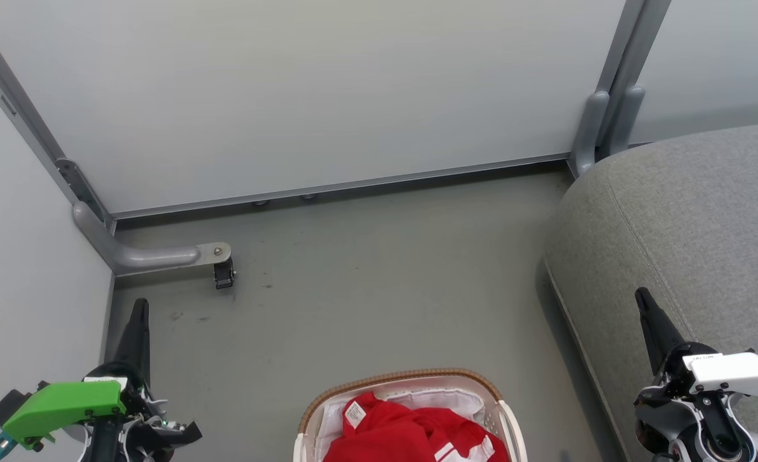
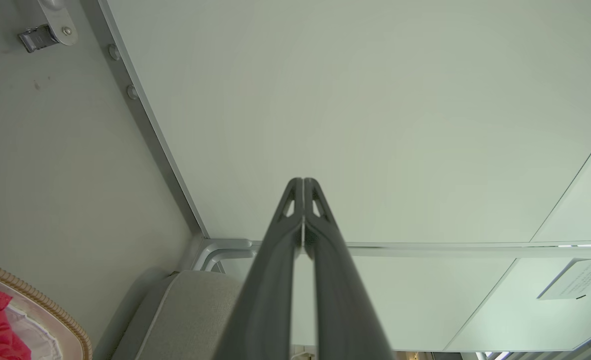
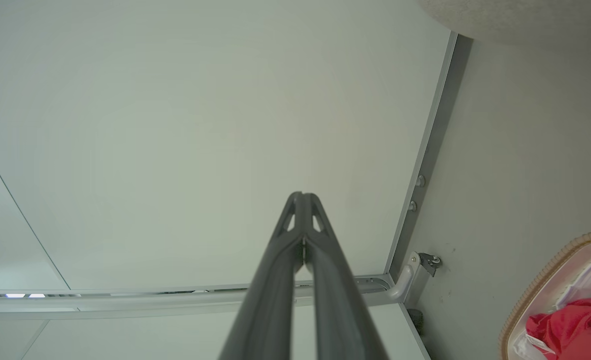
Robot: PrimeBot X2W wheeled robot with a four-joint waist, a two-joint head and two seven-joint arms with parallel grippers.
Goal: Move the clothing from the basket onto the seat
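I have both arms parked low, one at each side of the head view. My left gripper [image 1: 139, 311] sits at the lower left over the grey floor [image 1: 379, 276], close to the side partition panel [image 1: 26, 256]. Its two dark fingers are pressed together tip to tip with nothing between them, and its wrist view shows the same. My right gripper [image 1: 643, 301] is at the lower right, above the near edge of the sofa cushion [image 1: 693, 212], likewise clenched on nothing.

The red garments [image 1: 411, 433] lie bundled in the laundry basket [image 1: 404, 375]. It stands on the floor between my arms, near the cushion's left side, at the bottom edge of the head view. A small white label [image 1: 354, 414] faces up at the heap's upper left, and the white cloth lining [image 1: 443, 398] shows behind the red fabric. The part of the cushion I can see is bare.

Both sets of fingers point ahead at the partition, not down into the basket. I read this as a rest pose and judge that the transfer has not begun. With the basket this near the seat, the carry should be short, and the right arm is nearer the cushion. Next I would spread a pair of fingers, tip them down into the heap and pinch a thick fold. I would take care not to snag the lining along with it.
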